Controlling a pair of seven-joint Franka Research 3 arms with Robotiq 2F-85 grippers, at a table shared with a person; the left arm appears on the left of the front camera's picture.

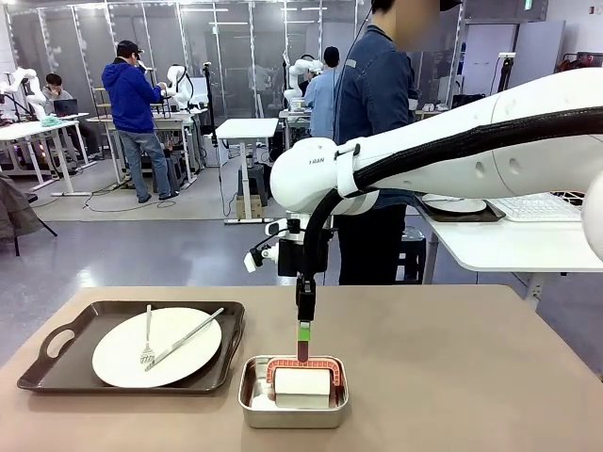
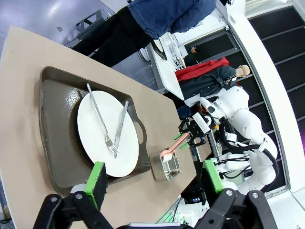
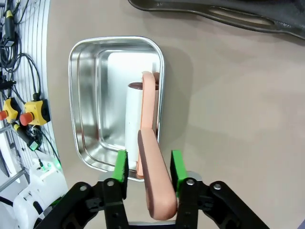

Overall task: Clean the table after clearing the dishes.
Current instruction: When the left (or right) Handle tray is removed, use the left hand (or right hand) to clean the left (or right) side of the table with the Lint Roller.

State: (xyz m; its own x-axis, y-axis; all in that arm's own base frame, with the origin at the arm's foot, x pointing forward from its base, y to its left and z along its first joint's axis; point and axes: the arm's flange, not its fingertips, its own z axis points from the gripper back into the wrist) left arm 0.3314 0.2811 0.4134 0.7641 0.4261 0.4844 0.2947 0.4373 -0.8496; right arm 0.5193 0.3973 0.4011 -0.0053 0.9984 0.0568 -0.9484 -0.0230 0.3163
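On the tan table (image 1: pixel 471 377), at the left, a dark brown tray (image 1: pixel 57 372) holds a white plate (image 1: pixel 155 347) with a fork (image 1: pixel 148 339) and a knife (image 1: pixel 188 337) on it. A steel pan (image 1: pixel 254 407) stands at the front middle. In it lies a white cleaning block (image 1: pixel 301 381) with a pink handle (image 3: pixel 150 157). My right gripper (image 3: pixel 148 164) reaches down toward the pan and is shut on that handle. My left gripper (image 2: pixel 153 168) hangs open high above the table, looking down on the tray (image 2: pixel 52 133) and the pan (image 2: pixel 159 169).
A person (image 1: pixel 377 141) stands at the far side behind the pan. Behind and to the right, a white side table (image 1: pixel 509 245) carries a second white plate (image 1: pixel 452 204) on a dark tray. The right half of the tan table is bare.
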